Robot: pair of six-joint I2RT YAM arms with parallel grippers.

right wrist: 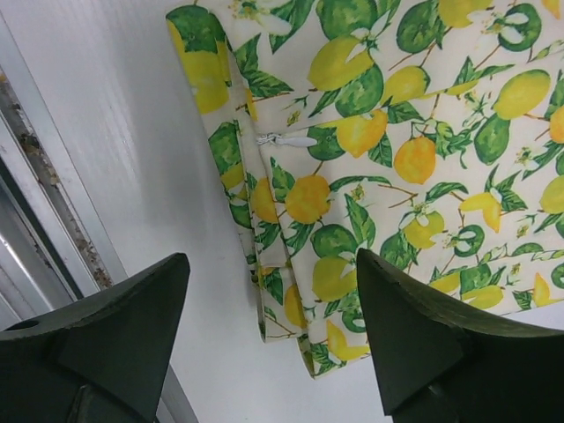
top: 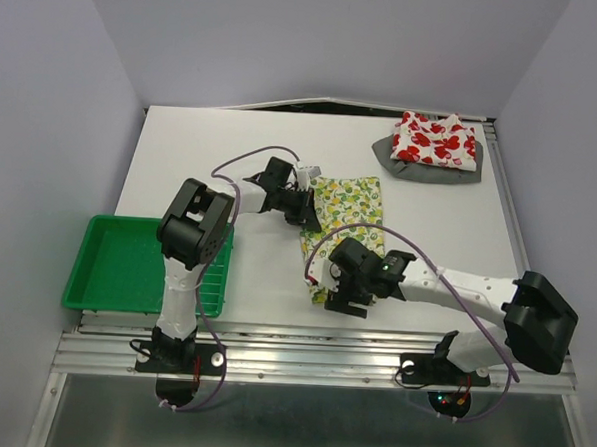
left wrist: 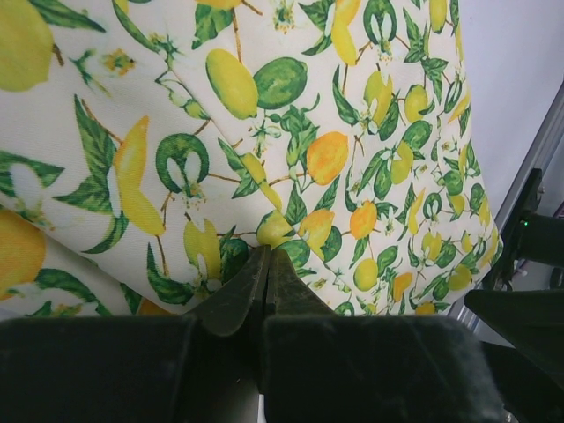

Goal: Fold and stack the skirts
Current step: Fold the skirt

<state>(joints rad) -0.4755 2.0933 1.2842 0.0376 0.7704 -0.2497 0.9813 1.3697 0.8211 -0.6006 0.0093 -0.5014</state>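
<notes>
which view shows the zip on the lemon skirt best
Right wrist: the white zip pull is close and sharp on the lemon skirt. Left wrist shows only print; top view, too small to see.

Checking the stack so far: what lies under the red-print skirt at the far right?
A grey skirt, its edges showing on the left and near sides of the red-print skirt. Anything beneath the grey one is covered.

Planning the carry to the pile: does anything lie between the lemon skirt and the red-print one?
Nothing visible. Only bare table separates the lemon skirt from the red-print skirt atop the grey skirt. The green tray sits on the opposite side, and the right tool hovers at the lemon skirt's near end.
</notes>
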